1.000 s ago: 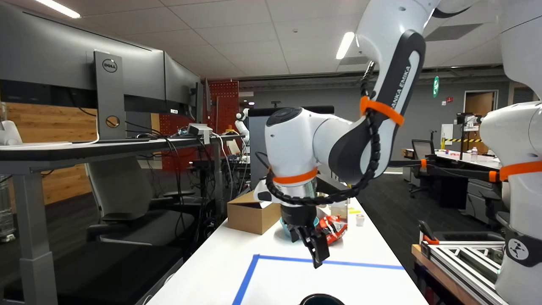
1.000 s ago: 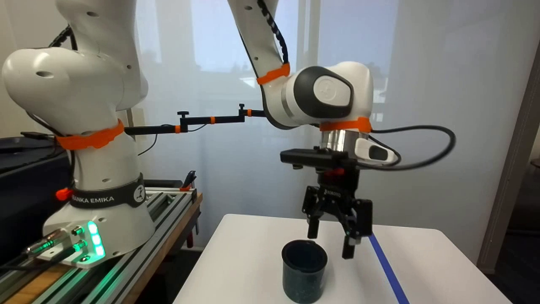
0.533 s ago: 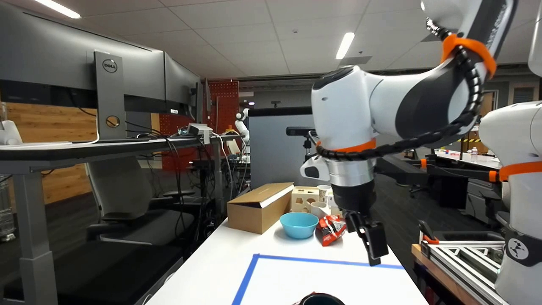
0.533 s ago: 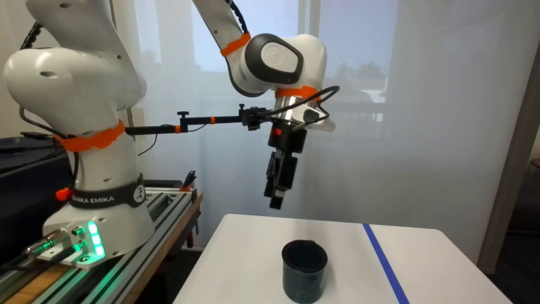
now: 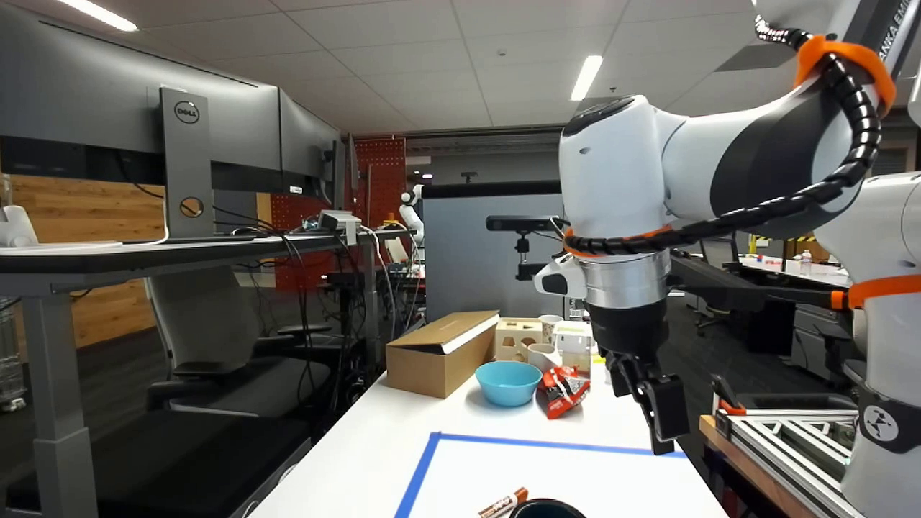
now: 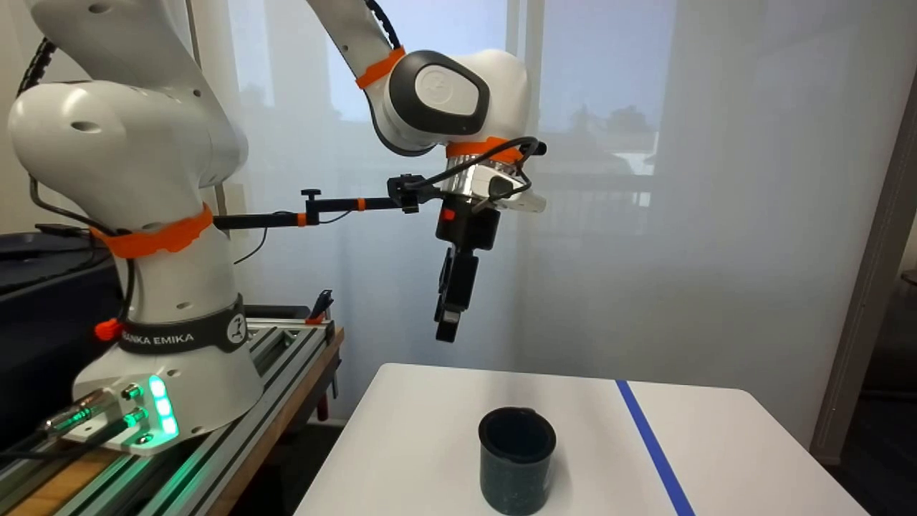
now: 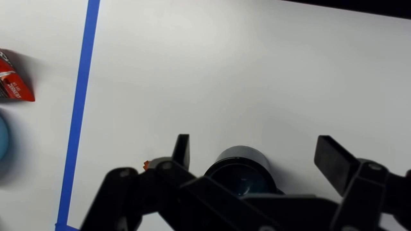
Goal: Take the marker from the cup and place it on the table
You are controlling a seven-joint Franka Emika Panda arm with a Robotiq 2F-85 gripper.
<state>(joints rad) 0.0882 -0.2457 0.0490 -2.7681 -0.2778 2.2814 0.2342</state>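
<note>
White surface: orange-and-white marker lies at nine o'clock of dark cup, in an exterior view.
Gripper: raised, spread, holding nothing.
Marker risk: a low nudge could roll it.

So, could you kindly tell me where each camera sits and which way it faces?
In an exterior view: set higher than the white-topped table, facing along it toward the cardboard box; the arm fills the right.
In an exterior view: also raised, facing roughly the opposite way, toward the shaded window; robot base at left, arm across the upper part.
Wrist view: carried on the arm, facing down at the white-topped table; the open gripper shows along the bottom.
Both exterior views share the arm, the dark cup and the blue tape.
</note>
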